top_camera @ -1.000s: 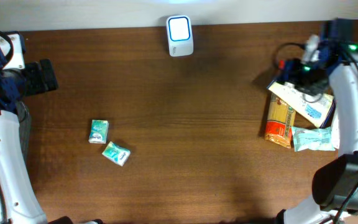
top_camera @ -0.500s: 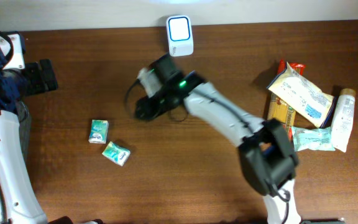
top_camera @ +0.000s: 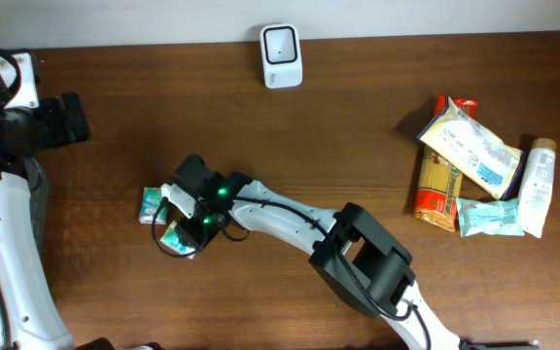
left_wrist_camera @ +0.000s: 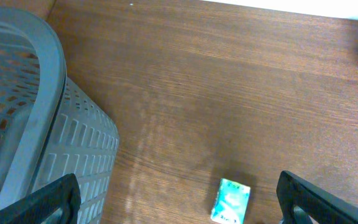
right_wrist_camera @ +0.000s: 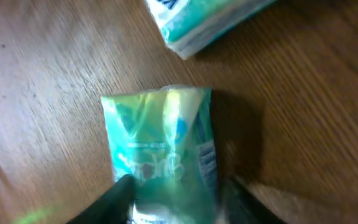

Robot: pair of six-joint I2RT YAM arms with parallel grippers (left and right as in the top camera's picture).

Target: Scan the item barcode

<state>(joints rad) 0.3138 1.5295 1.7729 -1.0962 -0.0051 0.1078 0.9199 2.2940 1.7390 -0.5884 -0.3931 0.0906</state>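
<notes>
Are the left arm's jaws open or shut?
Open. The left gripper has its fingers spread to the picture's bottom corners in the left wrist view, gripping nothing.

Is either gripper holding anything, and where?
The left gripper holds nothing. The right gripper straddles one end of a green packet on the table; whether it grips cannot be told.

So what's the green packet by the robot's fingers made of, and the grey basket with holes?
The small green packet is probably thin plastic film: it gleams and wrinkles. The grey basket looks like matt moulded plastic, given its even slots.
</notes>
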